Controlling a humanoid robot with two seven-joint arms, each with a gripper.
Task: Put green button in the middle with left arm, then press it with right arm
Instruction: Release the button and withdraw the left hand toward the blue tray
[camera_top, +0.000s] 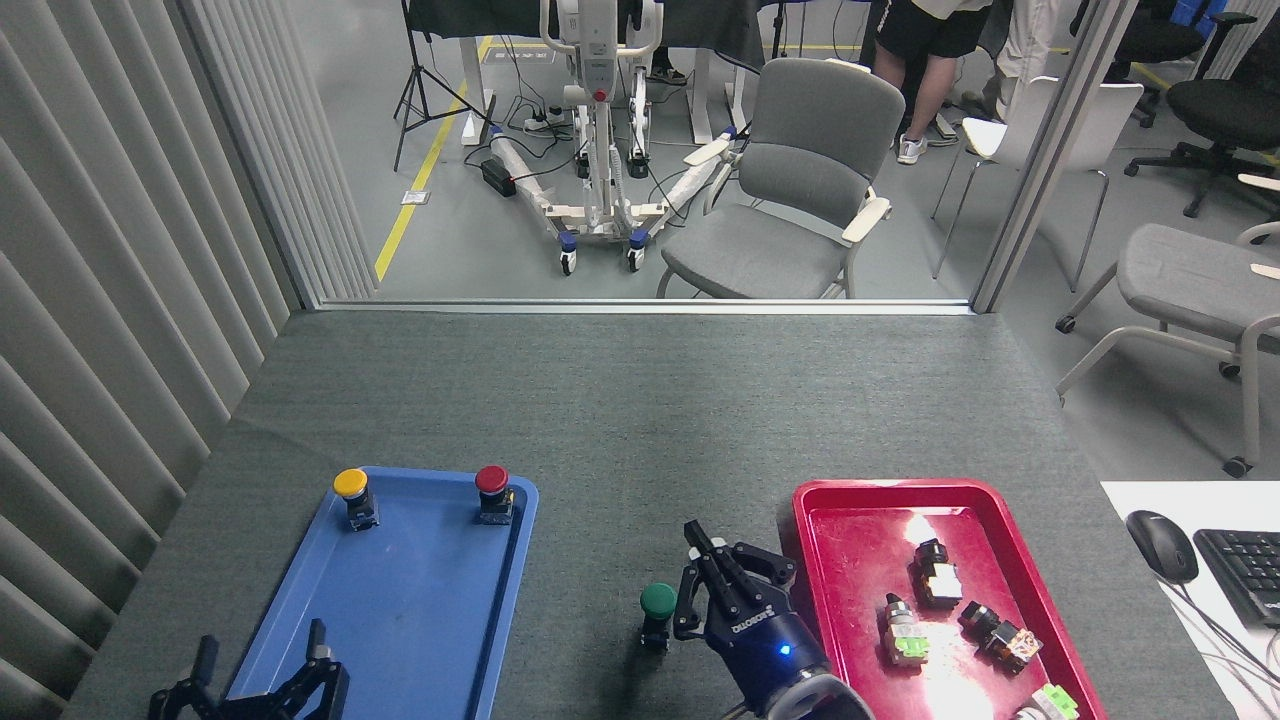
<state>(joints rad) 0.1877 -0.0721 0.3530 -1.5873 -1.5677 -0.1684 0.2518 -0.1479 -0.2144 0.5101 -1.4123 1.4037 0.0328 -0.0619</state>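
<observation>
So the green button (658, 600) is standing upright on the bare cloth surface (640, 420), in the gap between the blue tray (300, 620) and the red tray (812, 600), on the near side. Placement looks done to me, so pressing is the step in hand.

My right hand (700, 570) sits just to the right of the button, fingers pressed together into a sort of wedge, pinching nothing. It's beside the cap, not over it, and I can't tell if it's touching. My left hand (262, 668) is down at the near left corner by the blue tray, fingers spread, empty.

For a clean press I'd get the fingertips right over the middle of the cap first, then come straight down. The thing is small and just sitting loose on cloth, so any sideways nudge will probably tip it over.
</observation>
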